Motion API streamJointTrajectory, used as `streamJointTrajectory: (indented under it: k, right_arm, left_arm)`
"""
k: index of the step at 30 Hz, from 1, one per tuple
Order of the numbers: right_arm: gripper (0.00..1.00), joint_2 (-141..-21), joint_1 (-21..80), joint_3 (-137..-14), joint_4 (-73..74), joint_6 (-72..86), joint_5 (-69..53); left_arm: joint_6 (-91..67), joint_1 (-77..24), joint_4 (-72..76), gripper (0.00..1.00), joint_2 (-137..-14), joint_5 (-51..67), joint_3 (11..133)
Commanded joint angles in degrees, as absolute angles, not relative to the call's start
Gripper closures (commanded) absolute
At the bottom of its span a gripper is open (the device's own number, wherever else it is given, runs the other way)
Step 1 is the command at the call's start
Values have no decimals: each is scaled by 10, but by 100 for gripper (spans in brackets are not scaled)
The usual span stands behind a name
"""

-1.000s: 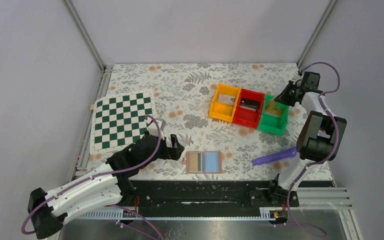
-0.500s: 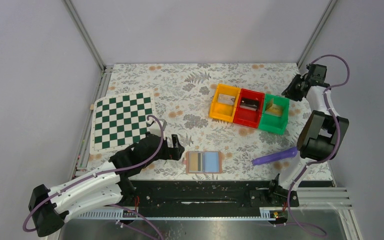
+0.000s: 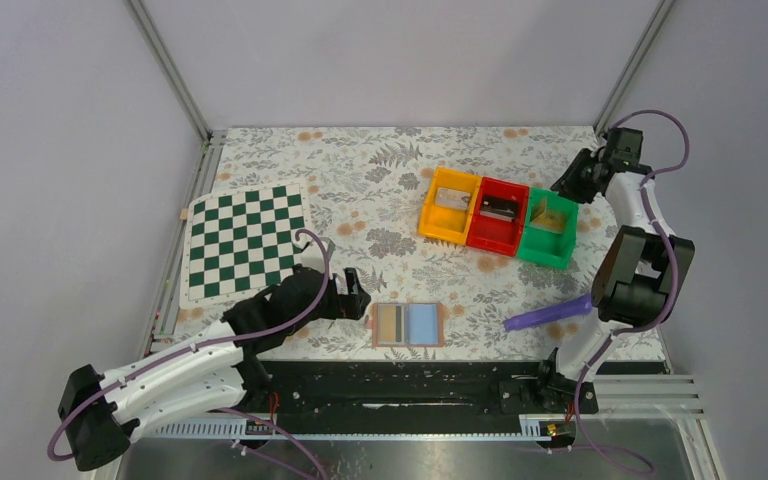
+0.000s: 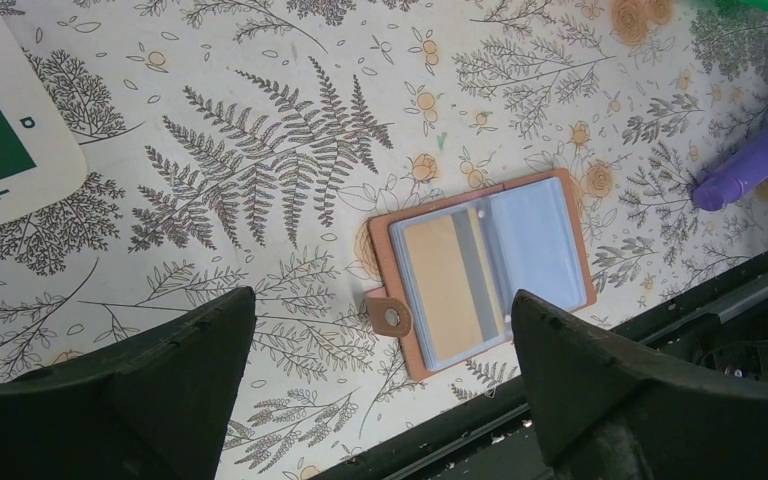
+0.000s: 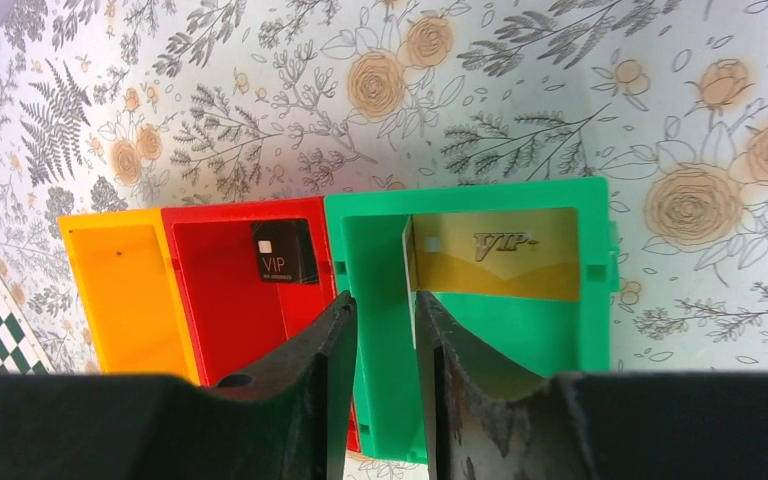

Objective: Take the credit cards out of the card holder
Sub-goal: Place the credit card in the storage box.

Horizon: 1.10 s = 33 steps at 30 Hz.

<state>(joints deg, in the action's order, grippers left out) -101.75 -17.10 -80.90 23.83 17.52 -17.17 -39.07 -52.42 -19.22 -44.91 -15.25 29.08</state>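
- Holder [image 3: 408, 325] lay open and flat at the near middle of the table, a yellowish card [image 4: 447, 285] with a grey stripe in its left half.
- Left claw [image 3: 357, 297] hung just left of it, jaws wide, empty.
- Right claw [image 3: 572, 185] hovered far right by the green bin [image 5: 460, 197], jaws narrowly parted, gripping nothing.
- Gold card [image 5: 500, 265] stood in the green bin.
- Black card [image 5: 282, 252] lay in the red bin [image 5: 225, 300].
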Motion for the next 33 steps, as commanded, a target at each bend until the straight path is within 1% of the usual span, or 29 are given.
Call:
streamJointTrajectory:
  k: [1,9,13,19,21,24,25,33]
  right_arm:
    - [64,-1029,-155,-811,252,177,-174]
    - [64,-1048,-141,-818,278,165,-138]
    - [64,-1060,-136,-823,280,163,-143]
    - [73,-1069,-134,-826,281,161,-140]
    - [81,-1066,-134,-828,280,159,-137]
    - [97,-1058,-134,-834,280,153,-131]
    - [100,-1054,-134,-835,280,151,-129]
    - [100,-1031,-148,-862,316,104,-139]
  left_arm:
    - [-392,-522,-158,2,-451,-155,287]
    - [-392,-523,-155,2,-451,-156,286]
    - [-391,-523,-154,2,-451,-159,285]
    - [-392,-522,-153,2,-454,-160,285]
    - [-391,-522,-153,2,-456,-161,285]
    - [-389,-523,-152,2,-457,-162,286]
    - [-388,-522,-153,2,-457,-163,287]
    - [-385,-522,-156,3,-460,-162,291]
